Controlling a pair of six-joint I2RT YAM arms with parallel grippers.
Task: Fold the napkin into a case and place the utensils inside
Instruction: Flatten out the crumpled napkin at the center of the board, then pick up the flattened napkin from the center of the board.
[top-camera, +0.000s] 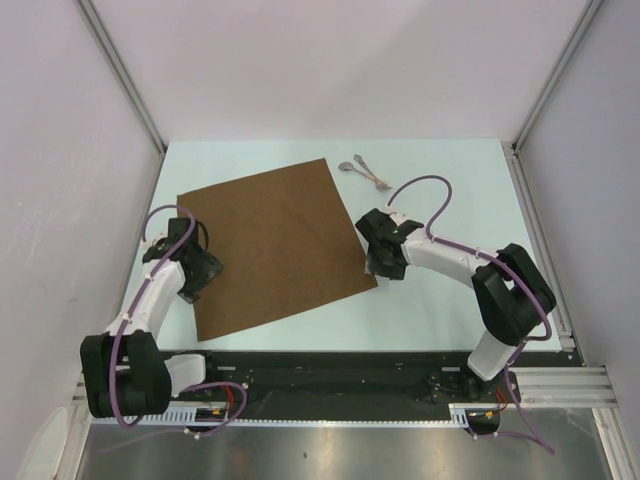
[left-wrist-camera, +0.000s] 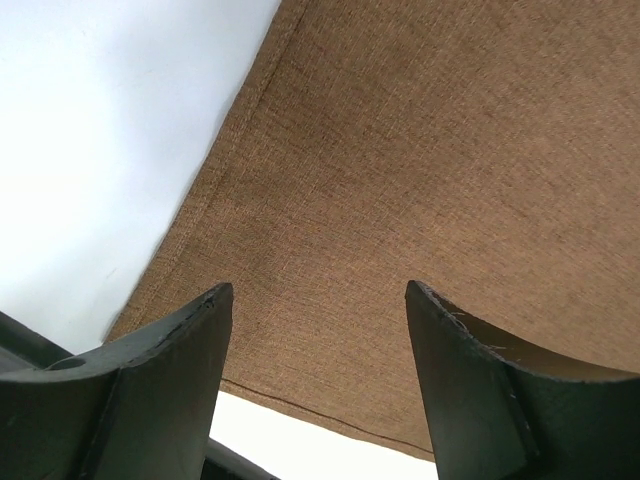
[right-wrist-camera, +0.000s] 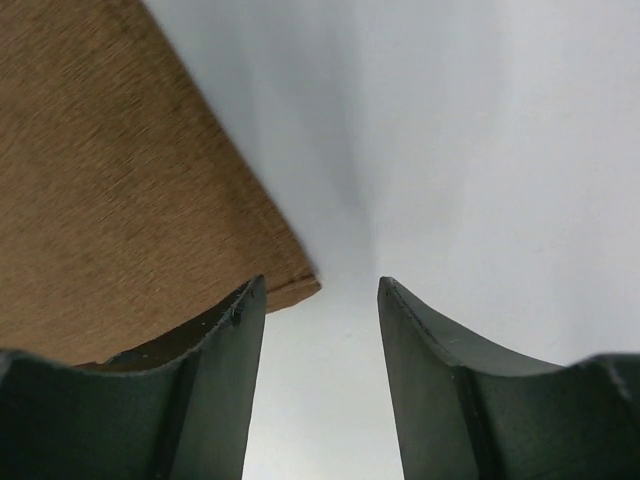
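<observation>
Currently flat, unfolded: plain brown square napkin (top-camera: 275, 245). Silvery utensils (top-camera: 365, 172) paired off its 1 o'clock corner. Left gripper (left-wrist-camera: 318, 295) spread over 9 o'clock edge; right gripper (right-wrist-camera: 320, 285) spread at 4 o'clock corner.

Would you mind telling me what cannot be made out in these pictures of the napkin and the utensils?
- Utensils: too small in the top view to tell fork from spoon; absent from both wrist views.
- Napkin: part of its left edge hidden under the left gripper in the top view; both wrist views cut it off.
- Right gripper: its body hides the fingertips from above, so contact with the napkin's corner is unclear.
</observation>
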